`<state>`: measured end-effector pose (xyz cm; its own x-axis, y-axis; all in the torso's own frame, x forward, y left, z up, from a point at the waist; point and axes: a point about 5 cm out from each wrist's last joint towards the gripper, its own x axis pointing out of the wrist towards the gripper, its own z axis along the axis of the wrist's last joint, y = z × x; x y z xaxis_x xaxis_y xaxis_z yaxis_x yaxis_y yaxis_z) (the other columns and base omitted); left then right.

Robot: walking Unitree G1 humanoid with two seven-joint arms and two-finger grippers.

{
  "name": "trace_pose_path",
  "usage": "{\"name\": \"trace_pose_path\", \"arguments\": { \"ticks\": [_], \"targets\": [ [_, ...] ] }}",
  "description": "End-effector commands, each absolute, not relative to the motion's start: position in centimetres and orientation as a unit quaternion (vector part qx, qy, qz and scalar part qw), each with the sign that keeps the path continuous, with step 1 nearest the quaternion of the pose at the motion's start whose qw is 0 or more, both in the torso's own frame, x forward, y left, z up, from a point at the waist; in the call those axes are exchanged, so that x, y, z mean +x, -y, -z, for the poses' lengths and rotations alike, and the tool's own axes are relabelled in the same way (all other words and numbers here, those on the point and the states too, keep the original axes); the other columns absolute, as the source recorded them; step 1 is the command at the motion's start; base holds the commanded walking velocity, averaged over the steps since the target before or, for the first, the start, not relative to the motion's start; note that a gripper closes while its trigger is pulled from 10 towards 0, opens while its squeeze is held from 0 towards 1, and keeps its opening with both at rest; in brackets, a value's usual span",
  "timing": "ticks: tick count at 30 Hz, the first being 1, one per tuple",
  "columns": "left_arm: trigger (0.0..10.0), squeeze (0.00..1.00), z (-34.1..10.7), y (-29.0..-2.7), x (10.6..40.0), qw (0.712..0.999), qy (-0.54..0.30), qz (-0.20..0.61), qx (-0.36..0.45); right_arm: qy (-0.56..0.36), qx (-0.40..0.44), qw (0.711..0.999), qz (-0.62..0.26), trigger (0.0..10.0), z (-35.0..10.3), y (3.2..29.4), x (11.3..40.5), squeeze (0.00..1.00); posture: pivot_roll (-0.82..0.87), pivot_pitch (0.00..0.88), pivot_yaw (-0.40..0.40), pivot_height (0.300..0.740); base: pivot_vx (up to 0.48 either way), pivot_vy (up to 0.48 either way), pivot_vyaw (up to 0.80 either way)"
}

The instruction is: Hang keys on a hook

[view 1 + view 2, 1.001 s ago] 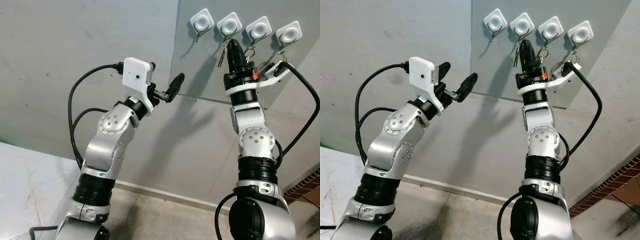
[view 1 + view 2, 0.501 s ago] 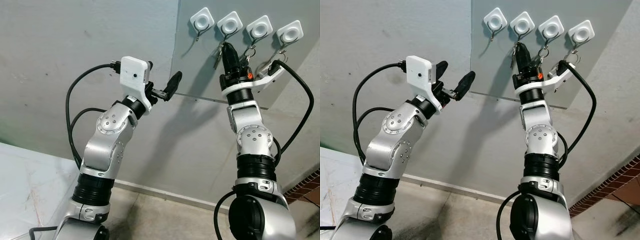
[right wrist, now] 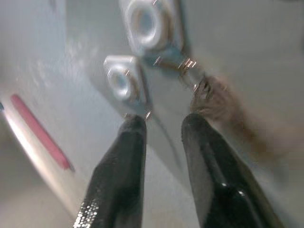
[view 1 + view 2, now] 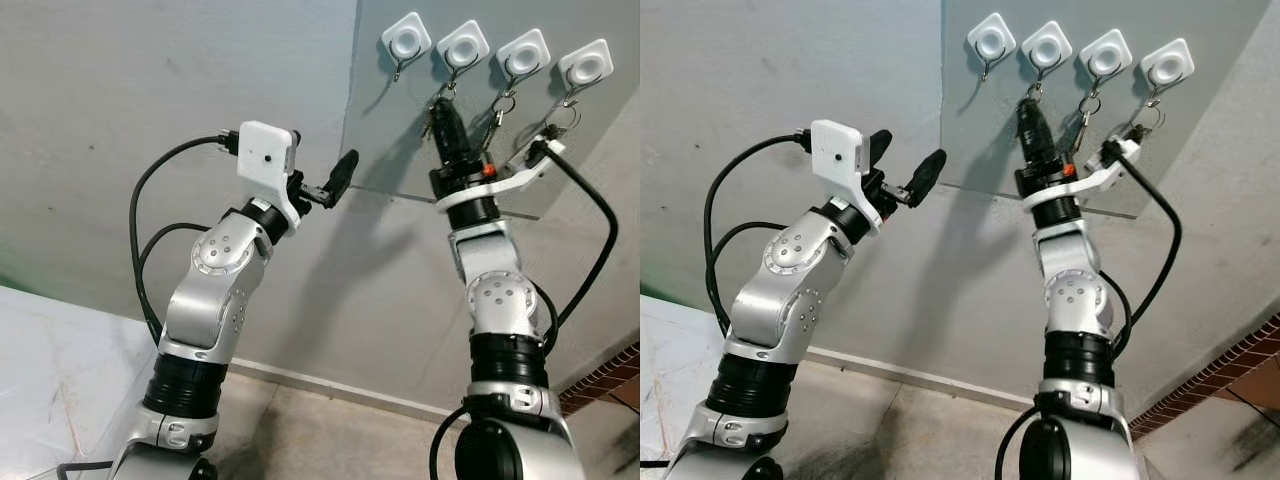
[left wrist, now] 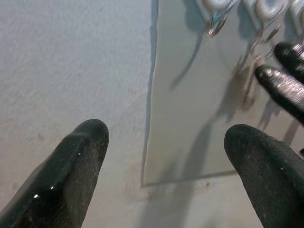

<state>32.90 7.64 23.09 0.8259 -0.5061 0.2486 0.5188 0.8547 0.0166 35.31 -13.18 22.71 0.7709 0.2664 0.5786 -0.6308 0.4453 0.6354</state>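
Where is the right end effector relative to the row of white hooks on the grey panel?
In the left eye view, the right end effector is raised against the grey wall panel, just below the second white square hook from the left, beside the keys hanging there.

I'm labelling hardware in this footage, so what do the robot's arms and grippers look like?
Both arms are silver metal segments joined by black ribbed rings, with round screw-studded joint caps. The left gripper and the right gripper each have two long black fingers. A white boxy camera housing sits on the left wrist, a white bracket with a small red mark on the right. Black cables loop from each wrist.
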Motion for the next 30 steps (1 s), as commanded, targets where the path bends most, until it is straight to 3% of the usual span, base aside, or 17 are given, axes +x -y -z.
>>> {"name": "trace_pose_path", "arguments": {
  "ticks": [1, 8, 9, 15, 30],
  "targets": [
    [10.0, 0.0, -22.7, -7.5, 32.7, 0.957, 0.123, 0.263, -0.015, 0.201, 0.434, 0.832, -0.28, 10.0, -22.8, 13.0, 34.8, 1.0, 0.0, 0.048, -0.033, 0.74, 0.0, 0.0, 0.0],
    [10.0, 0.0, -19.9, -8.4, 32.5, 0.968, 0.089, 0.234, -0.027, 0.168, 0.397, 0.863, -0.264, 10.0, -20.4, 13.2, 33.3, 1.0, -0.01, 0.033, -0.032, 0.74, 0.0, 0.0, 0.0],
    [10.0, 0.0, -19.2, -9.0, 32.6, 0.972, 0.083, 0.22, -0.026, 0.158, 0.369, 0.882, -0.245, 10.0, -19.6, 13.5, 33.1, 1.0, -0.02, 0.027, -0.029, 0.74, 0.0, 0.0, 0.0],
    [10.0, 0.0, -16.5, -12.1, 32.6, 0.985, 0.052, 0.161, -0.035, 0.132, 0.299, 0.927, -0.184, 10.0, -17.3, 15.2, 32.1, 1.0, -0.03, 0.01, -0.023, 0.74, 0.0, 0.0, 0.0],
    [10.0, 0.0, -14.8, -15.9, 32.9, 0.988, 0.015, 0.113, -0.107, 0.121, 0.208, 0.966, -0.094, 10.0, -16.0, 17.8, 30.6, 1.0, -0.04, 0.0, -0.019, 0.74, 0.0, 0.0, 0.0]
  ]
}}
